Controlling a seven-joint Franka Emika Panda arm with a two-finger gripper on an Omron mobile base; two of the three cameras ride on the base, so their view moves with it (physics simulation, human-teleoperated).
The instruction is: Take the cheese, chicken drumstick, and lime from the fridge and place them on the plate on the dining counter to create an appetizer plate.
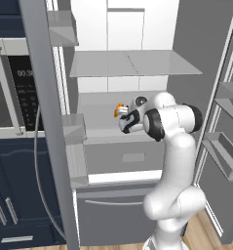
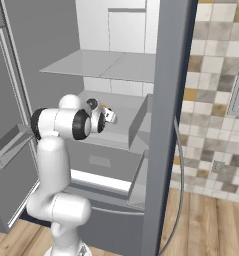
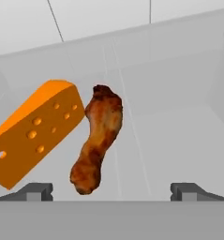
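Note:
The fridge (image 1: 132,63) stands open and my arm reaches in over its middle shelf (image 3: 169,93). On that shelf lie the orange cheese (image 3: 33,133) wedge and, right beside it, the reddish-brown chicken drumstick (image 3: 97,140). My gripper (image 3: 112,191) is open just short of them, with the drumstick's near end between the fingertips, closer to the left one. In the base views the gripper (image 1: 121,114) (image 2: 111,116) hovers over the shelf with a sliver of cheese (image 1: 119,108) beyond it. The lime, plate and dining counter are out of view.
An upper shelf (image 1: 137,62) hangs above the hand and a drawer (image 1: 125,157) sits below. Open fridge doors with bins flank the arm on both sides (image 1: 71,128) (image 1: 225,146). A microwave (image 1: 18,90) over navy cabinets stands to the left; a tiled wall (image 2: 216,100) to the right.

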